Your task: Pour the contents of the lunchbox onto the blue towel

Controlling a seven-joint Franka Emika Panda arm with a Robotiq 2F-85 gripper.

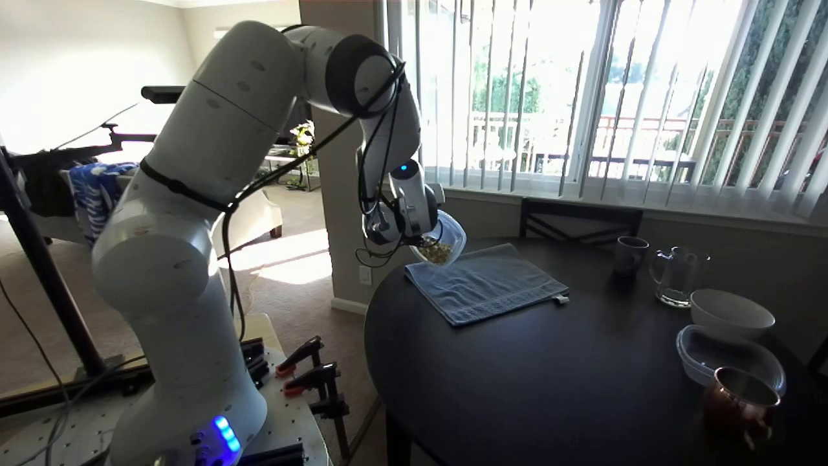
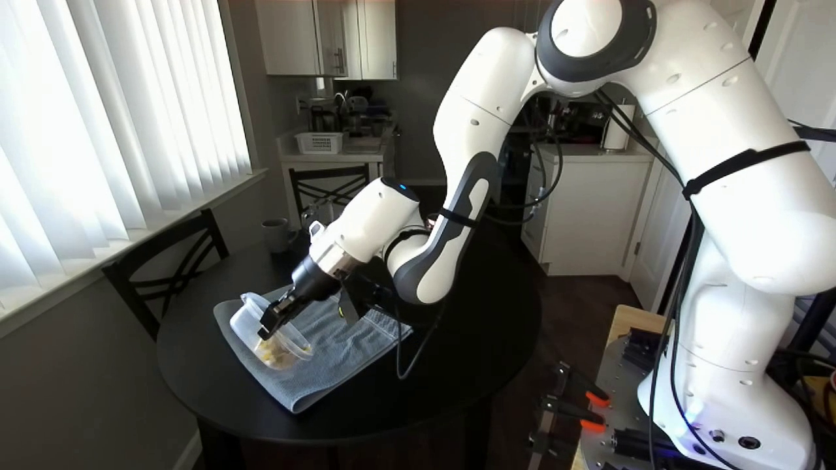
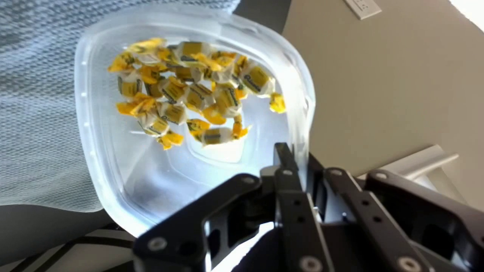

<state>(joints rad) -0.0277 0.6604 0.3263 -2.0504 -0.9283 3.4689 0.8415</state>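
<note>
The lunchbox (image 3: 162, 177) is a translucent white rounded container, also seen in both exterior views (image 1: 455, 232) (image 2: 247, 321). It is tilted over the blue towel. The contents (image 3: 196, 96) are small yellow-and-white wrapped pieces, gathered toward one side inside the lunchbox; they also show in both exterior views (image 1: 435, 251) (image 2: 274, 354). My gripper (image 3: 297, 160) is shut on the lunchbox's rim, one finger inside and one outside. The blue towel (image 1: 488, 285) lies folded and slightly rumpled on the dark table, below the lunchbox (image 2: 353, 349). Whether the lunchbox touches the towel is unclear.
On the round dark table (image 1: 517, 382) stand a dark mug (image 1: 629, 255), a glass mug (image 1: 679, 278), a white bowl (image 1: 731, 310), a clear container (image 1: 695, 362) and a copper mug (image 1: 740, 404). A chair (image 2: 176, 267) and the window wall are close to the table.
</note>
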